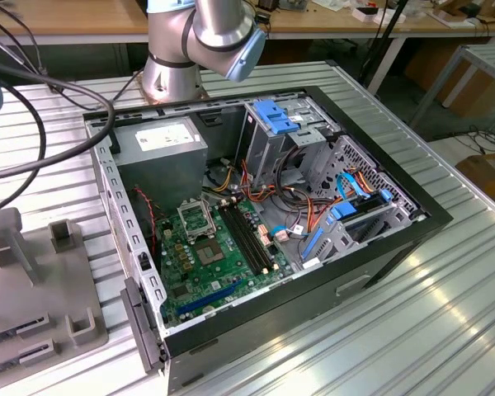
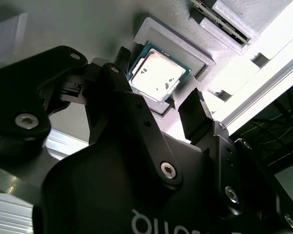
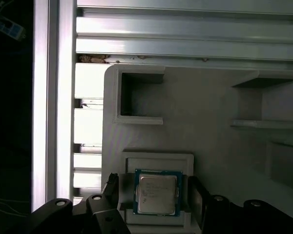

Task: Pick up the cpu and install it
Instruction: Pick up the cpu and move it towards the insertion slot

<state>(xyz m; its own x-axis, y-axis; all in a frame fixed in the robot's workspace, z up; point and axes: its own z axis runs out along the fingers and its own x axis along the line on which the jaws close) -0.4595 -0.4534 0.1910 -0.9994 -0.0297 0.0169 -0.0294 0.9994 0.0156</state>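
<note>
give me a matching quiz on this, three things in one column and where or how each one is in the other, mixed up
1. cpu
2. gripper
3. motherboard

A. green, lying inside the open computer case
B. open, straddling the cpu
C. silvery top up, seated in a recess of the grey fixture

Pairs: 1-C, 2-B, 3-A

Your ribbed aluminium table (image 1: 412,330) carries the open computer case (image 1: 396,239), the arm's round base (image 1: 172,78) and a grey fixture tray (image 3: 205,112). The tray lies directly under your gripper (image 3: 154,185). Its raised square nest (image 3: 158,161) sits between the spread fingers, with the cpu (image 3: 156,196) flat in it. Just beyond the fingertips are two walled pockets (image 3: 139,95), then the table's slats.
</note>
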